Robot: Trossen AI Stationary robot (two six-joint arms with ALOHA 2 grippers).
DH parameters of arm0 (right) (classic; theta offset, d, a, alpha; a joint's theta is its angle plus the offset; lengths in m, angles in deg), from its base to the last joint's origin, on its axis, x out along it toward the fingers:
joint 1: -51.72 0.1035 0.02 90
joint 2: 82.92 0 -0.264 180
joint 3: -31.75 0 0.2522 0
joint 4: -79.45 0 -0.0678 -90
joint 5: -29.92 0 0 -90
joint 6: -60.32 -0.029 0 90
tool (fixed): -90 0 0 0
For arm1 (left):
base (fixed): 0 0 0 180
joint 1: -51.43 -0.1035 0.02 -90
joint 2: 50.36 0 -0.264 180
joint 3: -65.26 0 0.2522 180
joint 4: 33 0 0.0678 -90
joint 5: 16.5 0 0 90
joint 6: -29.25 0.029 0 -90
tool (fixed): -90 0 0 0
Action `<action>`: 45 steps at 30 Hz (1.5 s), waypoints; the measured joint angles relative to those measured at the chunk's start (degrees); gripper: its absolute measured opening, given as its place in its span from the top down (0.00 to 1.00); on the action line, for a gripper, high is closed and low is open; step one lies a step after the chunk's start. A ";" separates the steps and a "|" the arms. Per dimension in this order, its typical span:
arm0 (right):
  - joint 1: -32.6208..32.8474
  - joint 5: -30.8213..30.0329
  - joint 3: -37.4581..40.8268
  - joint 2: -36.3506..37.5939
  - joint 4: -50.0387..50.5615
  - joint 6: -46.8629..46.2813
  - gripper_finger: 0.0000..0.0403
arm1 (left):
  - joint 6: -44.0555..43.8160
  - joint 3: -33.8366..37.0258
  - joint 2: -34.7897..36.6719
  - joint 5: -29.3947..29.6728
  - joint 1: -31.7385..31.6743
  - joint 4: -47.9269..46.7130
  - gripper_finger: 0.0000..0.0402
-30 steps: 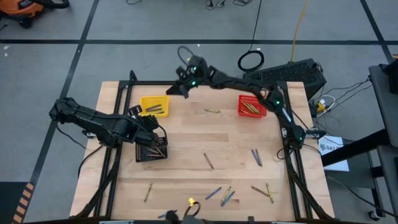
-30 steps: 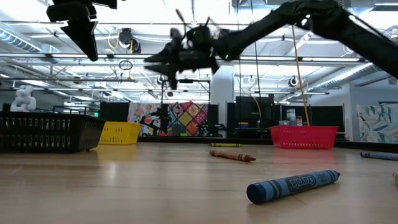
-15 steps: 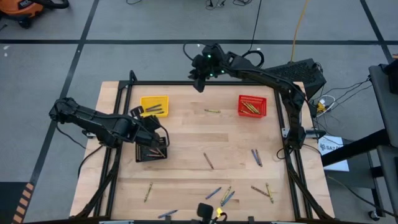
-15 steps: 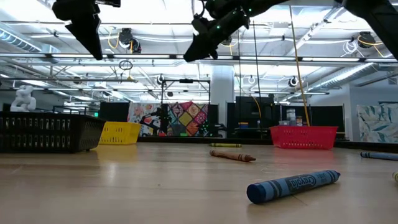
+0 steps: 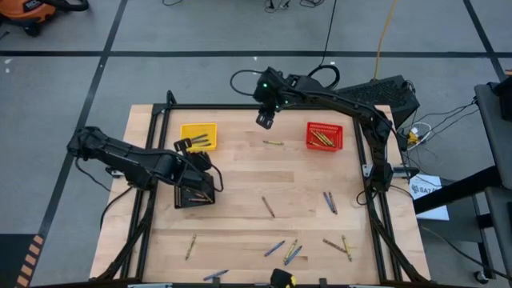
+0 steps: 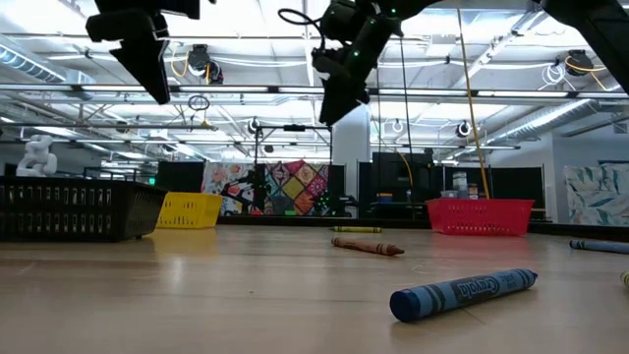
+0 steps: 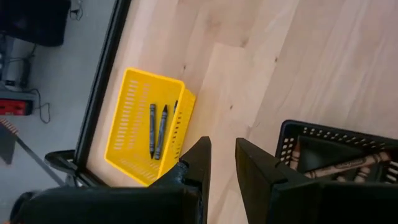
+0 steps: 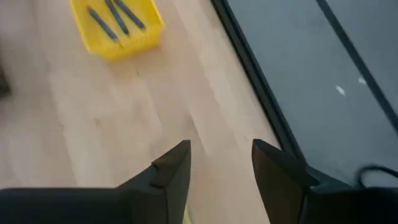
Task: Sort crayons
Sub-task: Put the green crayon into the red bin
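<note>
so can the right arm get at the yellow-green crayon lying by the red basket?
Probably yes. The right gripper hangs open and empty above the table's far edge. The yellow-green crayon lies alone on bare wood beside the red basket, nothing over it.

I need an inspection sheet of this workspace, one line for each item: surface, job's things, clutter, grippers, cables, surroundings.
Surface: wooden table.
Job's things: loose crayons scattered on the wood; others lie in the yellow basket, red basket and black basket.
Clutter: nothing seen.
Grippers: left gripper empty, between the yellow and black baskets; right gripper open, empty, above the table's far edge.
Cables: yellow cable on the floor.
Surroundings: grey floor.
</note>
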 joint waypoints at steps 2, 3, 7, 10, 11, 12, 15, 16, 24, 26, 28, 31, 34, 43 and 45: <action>0.27 -2.78 0.00 0.00 1.20 0.09 0.61 | 0.04 0.00 -1.00 0.07 0.00 0.32 0.83; 0.32 -3.70 0.00 -0.02 1.34 0.49 0.61 | 0.04 0.00 -1.51 0.20 0.00 0.28 0.83; 0.28 -4.56 0.00 -0.02 1.38 3.93 0.61 | -0.05 0.00 -3.56 3.07 0.00 0.45 0.83; 0.27 -4.51 0.00 -0.02 1.58 6.84 0.61 | -0.07 0.00 -4.84 3.30 -0.07 2.29 0.83; 0.27 -4.49 0.00 -0.02 1.88 7.62 0.61 | -0.07 0.00 -5.29 3.32 -0.20 3.16 0.83; 0.27 -4.50 0.00 -0.02 2.34 8.19 0.61 | -0.09 0.00 -5.68 3.29 -0.28 4.09 0.83; 0.29 -4.52 0.00 -0.02 3.85 8.84 0.61 | -0.30 0.00 -6.93 3.06 -0.37 4.89 0.83; 0.29 -4.52 0.00 -0.02 3.85 8.45 0.61 | -0.29 0.00 -7.39 3.06 -0.37 4.94 0.83; 0.29 -4.52 0.00 -0.02 3.78 5.99 0.61 | 0.04 0.00 -8.18 2.15 -0.96 9.31 0.83; 0.29 -4.52 0.00 -0.02 3.92 6.08 0.61 | 1.76 0.00 -8.18 3.41 -1.35 10.61 0.83; 0.29 -4.52 0.00 -0.02 4.06 6.19 0.61 | 5.28 0.00 -8.18 5.20 -1.69 11.78 0.83; 0.29 -4.50 0.00 -0.02 4.22 6.24 0.61 | 11.18 0.00 -8.18 5.97 -2.56 14.01 0.83; 0.29 -4.47 0.00 -0.02 3.99 7.20 0.61 | 13.79 0.00 -8.18 6.75 -3.66 16.15 0.83; 0.18 -4.45 0.00 -0.02 3.99 10.35 0.61 | 14.05 0.00 -8.18 6.96 -5.67 19.60 0.83; 0.18 -4.47 0.00 -0.02 5.33 10.40 0.61 | 14.03 0.00 -8.18 6.95 -5.68 19.57 0.83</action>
